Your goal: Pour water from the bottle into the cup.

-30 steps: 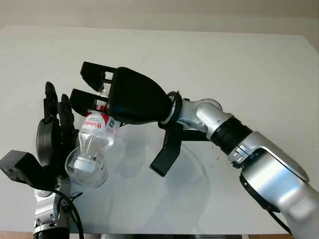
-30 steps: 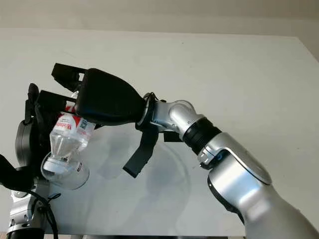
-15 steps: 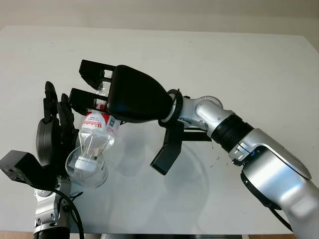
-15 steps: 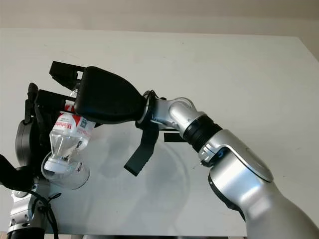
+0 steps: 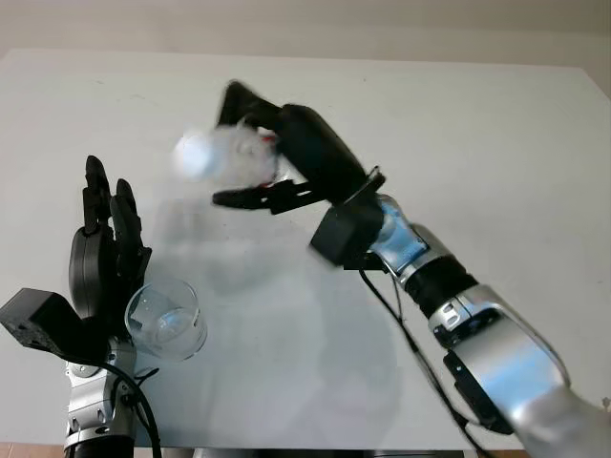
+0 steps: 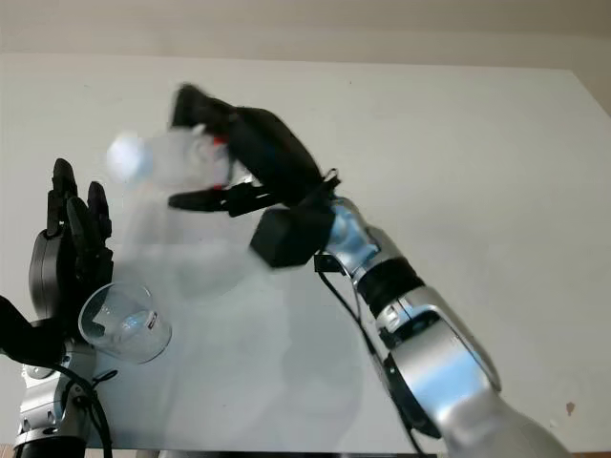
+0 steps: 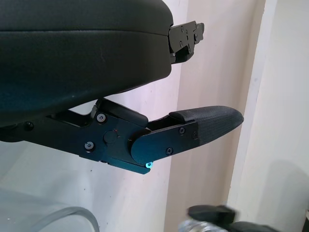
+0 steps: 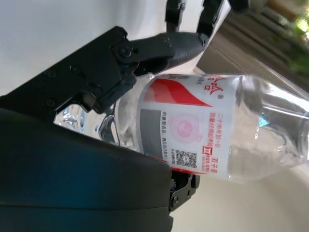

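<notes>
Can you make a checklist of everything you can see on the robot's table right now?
Surface: white table, bare where seen.
Job's things: clear cup upright at the front left; plastic bottle with a red and white label, lifted above the table, apart from the cup.
Clutter: nothing seen.
Hands: right hand grips the bottle in the air; left hand is beside the cup, not holding it.
Cables: black cables at the left arm, another along the right arm.
Surroundings: pale wall behind the table.
</notes>
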Controlling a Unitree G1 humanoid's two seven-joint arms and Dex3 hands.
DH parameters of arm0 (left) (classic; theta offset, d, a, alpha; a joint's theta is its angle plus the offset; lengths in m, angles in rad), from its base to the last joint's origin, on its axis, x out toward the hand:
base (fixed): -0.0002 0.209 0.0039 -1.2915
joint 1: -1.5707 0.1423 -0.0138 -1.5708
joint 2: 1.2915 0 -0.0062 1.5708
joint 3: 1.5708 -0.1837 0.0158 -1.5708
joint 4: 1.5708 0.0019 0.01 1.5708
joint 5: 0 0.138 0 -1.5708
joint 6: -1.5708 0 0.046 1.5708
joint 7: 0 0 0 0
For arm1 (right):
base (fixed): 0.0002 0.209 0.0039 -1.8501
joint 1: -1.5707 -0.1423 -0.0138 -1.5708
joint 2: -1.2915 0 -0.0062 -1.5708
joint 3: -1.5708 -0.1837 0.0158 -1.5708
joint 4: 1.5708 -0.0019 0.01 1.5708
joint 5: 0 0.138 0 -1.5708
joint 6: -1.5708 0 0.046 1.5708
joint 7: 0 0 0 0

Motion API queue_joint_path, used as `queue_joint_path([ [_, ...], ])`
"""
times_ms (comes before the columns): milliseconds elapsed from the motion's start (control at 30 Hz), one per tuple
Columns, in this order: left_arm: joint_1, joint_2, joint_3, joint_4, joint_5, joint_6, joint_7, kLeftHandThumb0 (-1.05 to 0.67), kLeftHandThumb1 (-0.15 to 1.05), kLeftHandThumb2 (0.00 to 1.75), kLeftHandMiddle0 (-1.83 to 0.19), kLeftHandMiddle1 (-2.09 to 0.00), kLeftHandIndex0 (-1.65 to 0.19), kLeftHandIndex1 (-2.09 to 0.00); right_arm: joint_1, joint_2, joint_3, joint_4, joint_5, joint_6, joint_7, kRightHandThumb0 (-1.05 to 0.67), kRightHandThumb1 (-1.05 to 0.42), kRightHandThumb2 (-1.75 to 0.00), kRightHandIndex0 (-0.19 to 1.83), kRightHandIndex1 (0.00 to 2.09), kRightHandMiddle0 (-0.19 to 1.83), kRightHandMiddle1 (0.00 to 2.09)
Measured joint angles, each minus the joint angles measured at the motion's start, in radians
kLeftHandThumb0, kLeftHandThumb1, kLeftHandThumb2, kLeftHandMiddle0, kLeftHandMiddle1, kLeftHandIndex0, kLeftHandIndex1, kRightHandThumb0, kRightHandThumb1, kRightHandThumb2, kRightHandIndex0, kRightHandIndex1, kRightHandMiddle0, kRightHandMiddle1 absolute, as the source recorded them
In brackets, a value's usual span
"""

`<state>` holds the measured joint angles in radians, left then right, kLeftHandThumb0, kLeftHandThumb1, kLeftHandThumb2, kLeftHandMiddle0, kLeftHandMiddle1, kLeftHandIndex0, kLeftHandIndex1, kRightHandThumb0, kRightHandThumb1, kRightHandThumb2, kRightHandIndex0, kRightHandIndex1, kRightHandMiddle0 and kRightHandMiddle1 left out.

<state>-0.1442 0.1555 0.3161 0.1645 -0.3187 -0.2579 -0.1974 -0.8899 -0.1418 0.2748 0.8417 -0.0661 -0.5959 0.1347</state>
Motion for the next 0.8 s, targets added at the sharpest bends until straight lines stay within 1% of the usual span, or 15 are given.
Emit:
queue_joint_path([
  [100, 0.001, 0.002, 0.000, 0.000, 0.000, 0.003, -0.001, -0.75, 1.05, 0.68, 0.16, -0.05, 0.19, 0.00, 0.057, 0.004, -0.067, -0.079, 0.093, 0.127, 0.096, -0.48, -1.05, -0.53, 1.04, 2.09, 0.66, 2.09],
  [300, 0.001, 0.002, 0.000, -0.002, -0.002, 0.018, -0.001, -0.75, 1.05, 0.67, 0.16, -0.05, 0.19, 0.00, 0.144, 0.007, -0.168, -0.242, 0.236, 0.381, 0.226, -0.48, -1.05, -0.52, 1.09, 2.09, 0.79, 2.09],
  [367, 0.001, 0.001, 0.000, -0.003, -0.002, 0.019, -0.001, -0.75, 1.05, 0.68, 0.17, -0.05, 0.19, 0.00, 0.181, 0.005, -0.193, -0.312, 0.274, 0.475, 0.255, -0.47, -1.05, -0.50, 1.07, 2.09, 0.78, 2.09],
  [433, 0.002, 0.001, -0.002, -0.003, -0.001, 0.018, -0.003, -0.75, 1.05, 0.68, 0.17, -0.05, 0.19, 0.00, 0.221, -0.004, -0.210, -0.380, 0.294, 0.560, 0.278, -0.48, -1.05, -0.49, 1.02, 2.09, 0.73, 2.09],
  [600, 0.007, 0.001, -0.004, -0.007, -0.001, 0.018, -0.004, -0.75, 1.05, 0.68, 0.17, -0.05, 0.19, 0.00, 0.314, -0.048, -0.243, -0.512, 0.298, 0.672, 0.294, -0.48, -1.05, -0.47, 0.99, 2.09, 0.66, 2.09],
  [800, 0.014, -0.001, -0.004, -0.013, -0.001, 0.018, -0.007, -0.74, 1.05, 0.69, 0.19, -0.05, 0.19, 0.00, 0.422, -0.106, -0.271, -0.636, 0.300, 0.711, 0.333, -0.48, -1.05, -0.46, 0.97, 2.09, 0.64, 2.09],
])
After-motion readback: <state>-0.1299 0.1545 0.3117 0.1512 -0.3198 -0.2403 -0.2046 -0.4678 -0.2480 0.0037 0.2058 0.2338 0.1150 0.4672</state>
